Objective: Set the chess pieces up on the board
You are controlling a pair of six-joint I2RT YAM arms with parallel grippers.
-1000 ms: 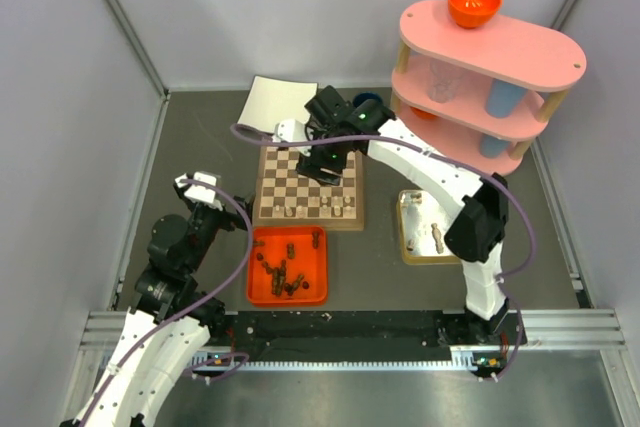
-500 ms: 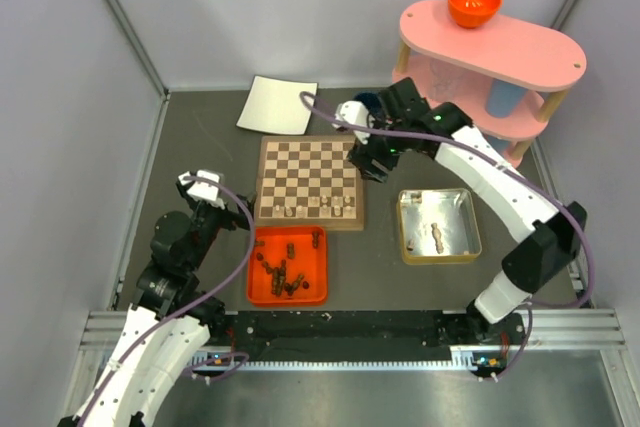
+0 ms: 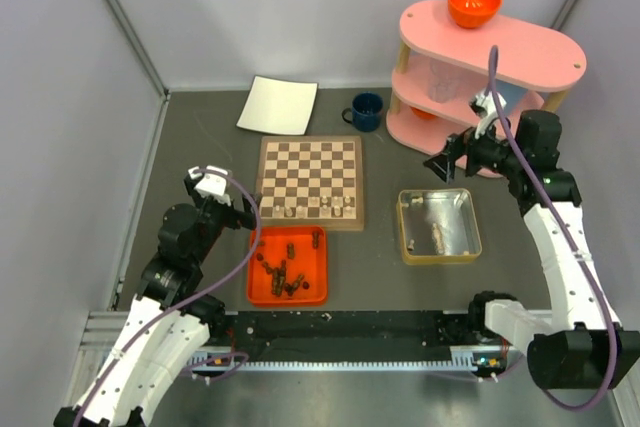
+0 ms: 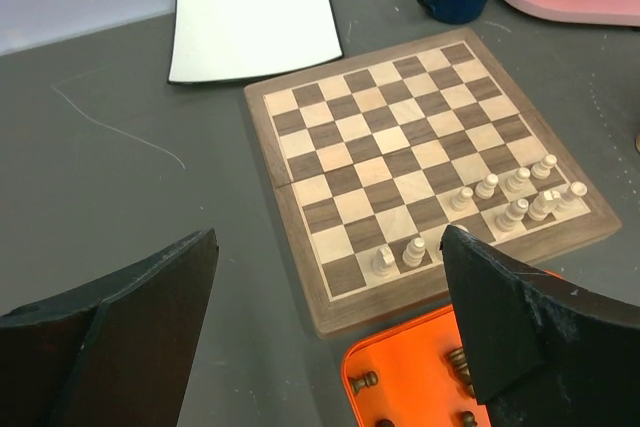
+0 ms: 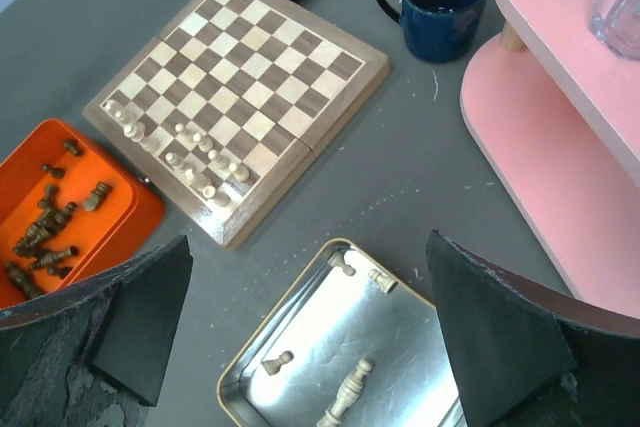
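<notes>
Pale chess pieces [image 4: 490, 209] upright on board [image 4: 400, 152] near rows.

Looks down on board [image 5: 250, 57] at eleven o'clock, pale chess pieces [image 5: 208, 190] along its seven-o'clock edge; orange tray [image 5: 120, 202] at nine, tin [image 5: 320, 322] at six.

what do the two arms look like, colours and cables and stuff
The left arm and right arm both have white shells and black joints, and a purple cable runs to each wrist. The left tool and right tool have wide, flat black fingers, scuffed at the edges.
</notes>
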